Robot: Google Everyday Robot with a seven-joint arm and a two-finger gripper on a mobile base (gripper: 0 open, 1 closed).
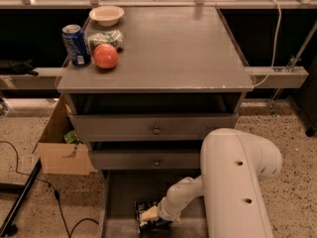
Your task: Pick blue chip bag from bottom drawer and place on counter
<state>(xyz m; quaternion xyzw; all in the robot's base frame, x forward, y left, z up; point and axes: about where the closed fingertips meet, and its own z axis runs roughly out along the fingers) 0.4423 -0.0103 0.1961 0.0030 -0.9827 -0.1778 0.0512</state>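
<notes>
The bottom drawer [124, 192] is pulled open below the cabinet, its flat grey floor showing. The blue chip bag [144, 208] lies on that floor near the front, dark and crumpled with pale patches. My white arm reaches down into the drawer from the right, and the gripper [152, 215] sits right at the bag, covering its right side. The counter [178, 48] is the wide grey top above the two upper drawers.
On the counter's left rear stand a blue soda can [76, 44], a red apple [105, 56], a green-and-white packet [105, 37] and a pale bowl [106, 15]. A cardboard box [59, 145] sits on the floor left of the cabinet, with a cable beside it.
</notes>
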